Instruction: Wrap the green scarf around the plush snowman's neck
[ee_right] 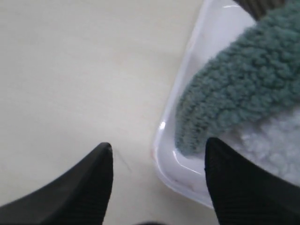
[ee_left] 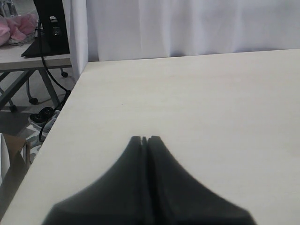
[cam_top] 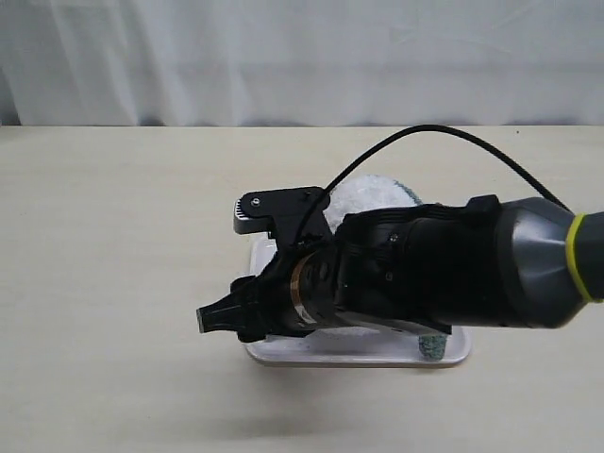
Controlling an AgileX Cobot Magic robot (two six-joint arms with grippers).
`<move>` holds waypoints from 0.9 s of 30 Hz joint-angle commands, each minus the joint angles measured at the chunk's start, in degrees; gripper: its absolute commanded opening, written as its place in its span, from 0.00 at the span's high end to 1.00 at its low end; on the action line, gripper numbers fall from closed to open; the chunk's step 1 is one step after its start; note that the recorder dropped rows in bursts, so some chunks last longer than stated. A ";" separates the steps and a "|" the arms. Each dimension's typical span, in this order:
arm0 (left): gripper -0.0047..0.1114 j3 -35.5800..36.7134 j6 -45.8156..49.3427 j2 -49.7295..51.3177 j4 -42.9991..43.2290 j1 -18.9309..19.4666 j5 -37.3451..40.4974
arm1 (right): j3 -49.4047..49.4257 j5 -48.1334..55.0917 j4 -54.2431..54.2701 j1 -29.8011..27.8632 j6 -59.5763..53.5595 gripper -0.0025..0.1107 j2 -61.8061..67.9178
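A rounded end of the green scarf [ee_right: 234,98] is seen lying over the plush snowman [ee_right: 276,145] inside a white tray [ee_right: 187,173], near its rim. The right gripper [ee_right: 158,144] is spread and empty, just beside that end. The left gripper [ee_left: 145,138] is pressed together above the table [ee_left: 211,93]. The scarf looks light, soft and floppy, and is best pinched near its tip.

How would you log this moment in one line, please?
right claw: open, empty | green scarf: end in tray | left claw: shut

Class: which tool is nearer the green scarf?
Right. The right tool is open at the white tray's rim, beside the green scarf's end; the left tool is shut over the table, with no scarf in its view.
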 commanded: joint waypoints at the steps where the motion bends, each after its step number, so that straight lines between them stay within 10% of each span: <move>1: 0.96 0.21 -0.10 -0.16 -0.04 0.05 -0.64 | 0.13 -2.68 -0.58 -1.27 0.43 0.49 2.58; 18: 0.96 0.21 -0.10 -0.16 -0.04 0.05 -0.64 | -0.62 -15.03 -0.45 -8.13 -1.32 0.49 12.55; 27: 0.96 0.21 -0.10 -0.16 -0.04 0.05 -0.64 | -0.97 -16.98 -0.57 -7.23 -2.03 0.66 9.84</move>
